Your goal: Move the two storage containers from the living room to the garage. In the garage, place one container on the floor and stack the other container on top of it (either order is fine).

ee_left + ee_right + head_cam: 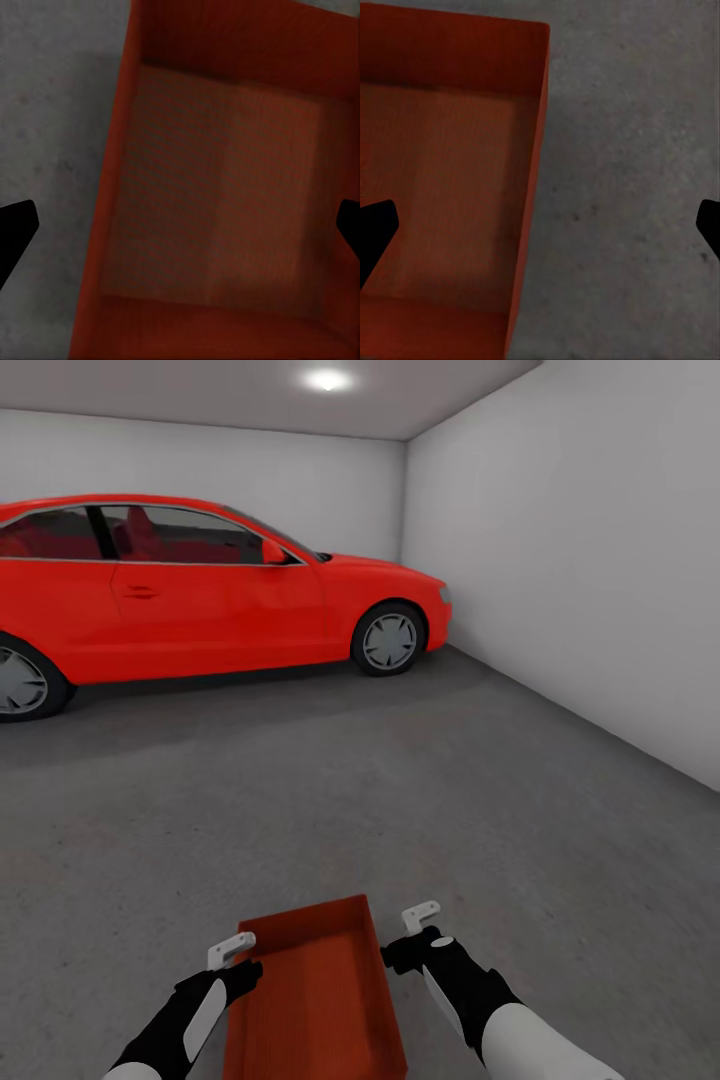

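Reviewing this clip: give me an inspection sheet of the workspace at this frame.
Surface: grey concrete floor, mottled.
Job's things: one orange-red storage container, open-top, empty, between both arms.
Clutter: nothing seen.
Grippers: left gripper and right gripper flank the container's long sides; both wrist views show fingers spread wide, each straddling a wall.
Cables: nothing seen.
Surroundings: red car ahead-left, white walls, ceiling spotlight.

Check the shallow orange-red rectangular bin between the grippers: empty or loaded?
Empty. The orange-red rectangular bin shows only its bare ribbed bottom in both wrist views; nothing lies inside.
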Available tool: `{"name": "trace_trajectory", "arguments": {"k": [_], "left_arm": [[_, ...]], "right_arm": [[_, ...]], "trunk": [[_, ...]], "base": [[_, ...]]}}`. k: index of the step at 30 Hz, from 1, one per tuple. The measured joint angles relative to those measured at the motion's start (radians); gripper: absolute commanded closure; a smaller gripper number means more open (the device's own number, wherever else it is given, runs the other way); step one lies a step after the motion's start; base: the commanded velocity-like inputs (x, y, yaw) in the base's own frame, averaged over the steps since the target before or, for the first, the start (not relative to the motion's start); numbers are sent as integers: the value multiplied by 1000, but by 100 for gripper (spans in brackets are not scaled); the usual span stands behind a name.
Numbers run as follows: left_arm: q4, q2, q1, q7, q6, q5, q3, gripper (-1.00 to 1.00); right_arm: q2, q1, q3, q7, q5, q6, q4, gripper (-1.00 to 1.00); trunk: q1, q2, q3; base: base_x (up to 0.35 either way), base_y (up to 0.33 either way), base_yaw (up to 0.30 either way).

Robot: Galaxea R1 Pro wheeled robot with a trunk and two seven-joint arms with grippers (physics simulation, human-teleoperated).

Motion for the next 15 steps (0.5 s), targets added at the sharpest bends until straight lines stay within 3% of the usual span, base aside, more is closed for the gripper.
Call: {"name": "trace_trajectory", "arguments": {"k": [15], "left_arm": [[0, 0, 0, 0, 0, 0, 1, -100]], "right_arm": [[0, 0, 1, 0, 0, 0, 0, -100]], "trunk": [[-58, 105, 47]], "base": [[0, 0, 0]]}}
